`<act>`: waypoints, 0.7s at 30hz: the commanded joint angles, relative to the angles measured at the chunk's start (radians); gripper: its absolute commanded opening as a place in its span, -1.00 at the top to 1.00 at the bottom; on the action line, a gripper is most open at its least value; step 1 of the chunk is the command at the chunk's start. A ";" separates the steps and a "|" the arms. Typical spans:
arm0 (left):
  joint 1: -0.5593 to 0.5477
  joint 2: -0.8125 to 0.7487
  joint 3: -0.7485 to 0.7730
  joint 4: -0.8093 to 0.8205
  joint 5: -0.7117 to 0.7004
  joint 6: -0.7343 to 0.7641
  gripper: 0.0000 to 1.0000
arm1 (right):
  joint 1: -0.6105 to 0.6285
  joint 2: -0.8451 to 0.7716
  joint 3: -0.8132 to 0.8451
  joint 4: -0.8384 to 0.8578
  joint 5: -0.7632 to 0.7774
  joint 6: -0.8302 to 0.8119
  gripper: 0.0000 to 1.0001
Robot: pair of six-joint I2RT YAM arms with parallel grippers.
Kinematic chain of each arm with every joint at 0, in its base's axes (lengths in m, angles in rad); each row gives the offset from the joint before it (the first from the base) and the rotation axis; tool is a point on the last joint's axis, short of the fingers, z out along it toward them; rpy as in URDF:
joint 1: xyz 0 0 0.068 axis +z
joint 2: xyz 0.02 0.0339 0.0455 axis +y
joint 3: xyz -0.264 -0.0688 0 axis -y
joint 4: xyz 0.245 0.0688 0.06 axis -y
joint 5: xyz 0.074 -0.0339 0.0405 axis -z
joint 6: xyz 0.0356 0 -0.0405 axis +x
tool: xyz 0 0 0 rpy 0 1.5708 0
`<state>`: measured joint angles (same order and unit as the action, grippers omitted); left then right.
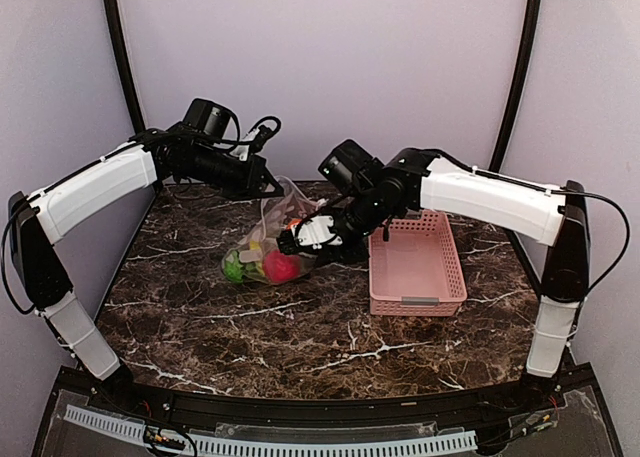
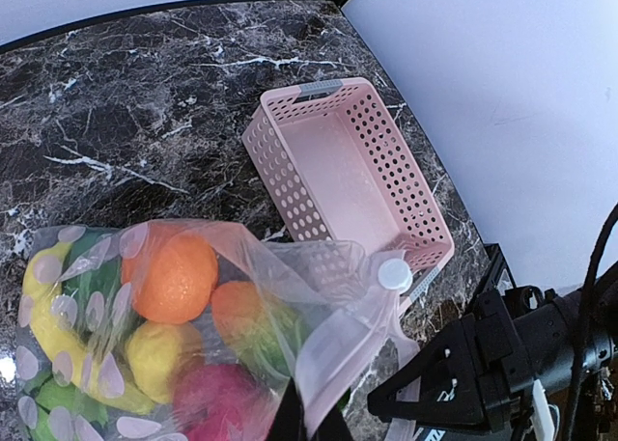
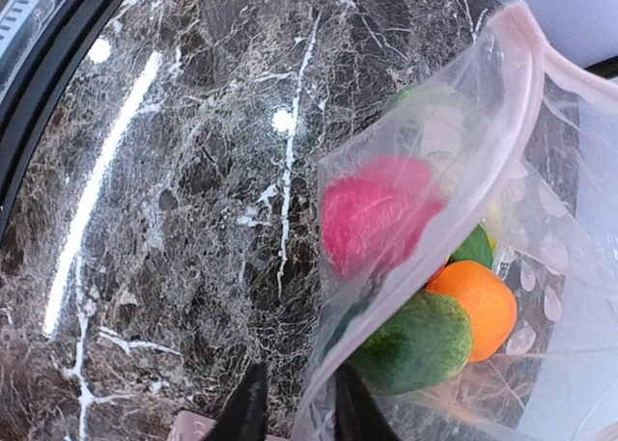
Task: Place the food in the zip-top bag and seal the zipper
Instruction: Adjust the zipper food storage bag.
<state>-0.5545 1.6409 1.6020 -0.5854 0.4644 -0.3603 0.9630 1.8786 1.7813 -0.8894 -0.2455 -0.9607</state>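
Observation:
The zip-top bag (image 1: pixel 272 225) lies on the marble table with the food inside. An orange (image 2: pixel 174 277), a lemon (image 2: pixel 159 359), a banana (image 2: pixel 46 330) and a red-pink fruit (image 2: pixel 217 402) show through the dotted film. My left gripper (image 2: pixel 309 424) is shut on a fold of the bag's mouth edge, held up above the table. My right gripper (image 3: pixel 297 412) is held above the table at the bag's mouth edge, its fingers a little apart. The zipper (image 3: pixel 417 267) strip runs down between them. Behind the strip are the red-pink fruit (image 3: pixel 372 214), the striped melon (image 3: pixel 415 343) and an orange (image 3: pixel 480 308).
A pink lattice basket (image 1: pixel 415 262) stands right of the bag, close behind my right wrist. It holds nothing. Grey walls close the table's back and sides, and a black rail runs along the near edge.

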 commanded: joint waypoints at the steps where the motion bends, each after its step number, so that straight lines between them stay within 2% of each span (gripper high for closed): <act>1: -0.003 -0.055 -0.013 -0.008 0.000 0.007 0.99 | 0.018 0.020 0.042 0.018 0.091 -0.021 0.71; 5: -0.002 -0.060 -0.016 -0.020 -0.004 0.017 0.99 | 0.023 -0.011 0.095 0.124 0.153 -0.051 1.00; 9: -0.002 -0.056 0.002 -0.034 -0.008 0.029 0.99 | 0.022 0.047 0.277 0.257 0.238 -0.010 1.00; 11: -0.002 -0.060 0.012 -0.042 -0.021 0.034 0.99 | 0.022 0.073 0.316 0.299 0.262 0.000 1.00; 16: -0.002 -0.088 0.016 -0.061 -0.058 0.053 0.99 | 0.033 0.100 0.247 0.307 0.318 -0.027 1.00; 21: -0.001 -0.118 0.021 -0.062 -0.139 0.074 0.99 | 0.038 0.046 0.180 0.260 0.227 0.011 1.00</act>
<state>-0.5545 1.5833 1.5986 -0.6197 0.3992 -0.3195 0.9878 1.9434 2.0006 -0.6132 0.0231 -0.9833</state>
